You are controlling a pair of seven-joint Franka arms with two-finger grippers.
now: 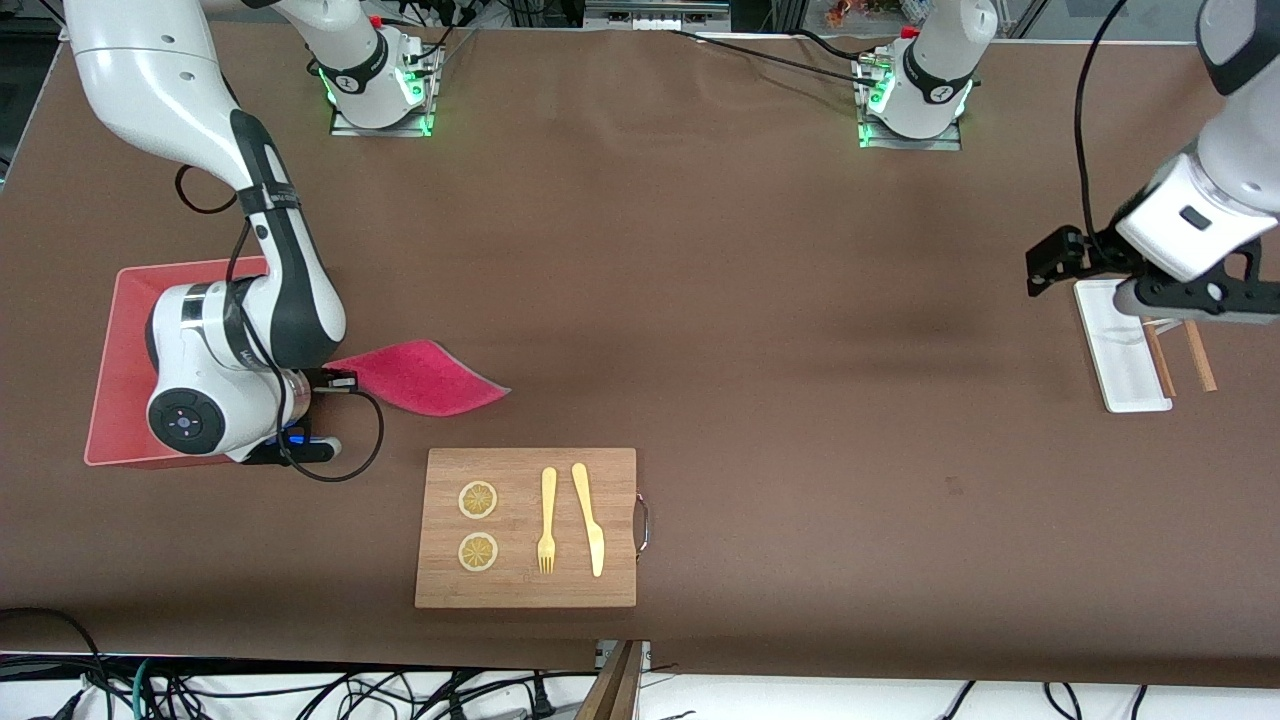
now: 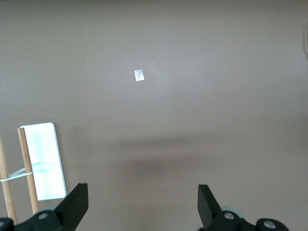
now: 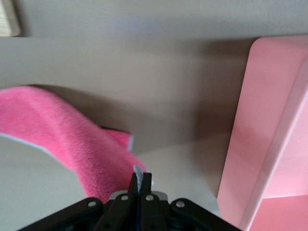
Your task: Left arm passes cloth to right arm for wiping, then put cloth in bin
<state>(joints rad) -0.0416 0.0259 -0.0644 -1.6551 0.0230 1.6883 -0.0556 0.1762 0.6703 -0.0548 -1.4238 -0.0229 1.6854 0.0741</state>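
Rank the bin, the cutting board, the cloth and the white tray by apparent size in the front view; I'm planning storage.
1. Cutting board, fully visible.
2. Bin, perhaps as big, but the right arm hides much of it, so the top two are unsure.
3. Cloth, held by the right gripper.
4. White tray, partly covered by the left gripper.

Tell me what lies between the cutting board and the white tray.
Nothing: in the front view only bare brown table runs from the cutting board to the white tray at the left arm's end.
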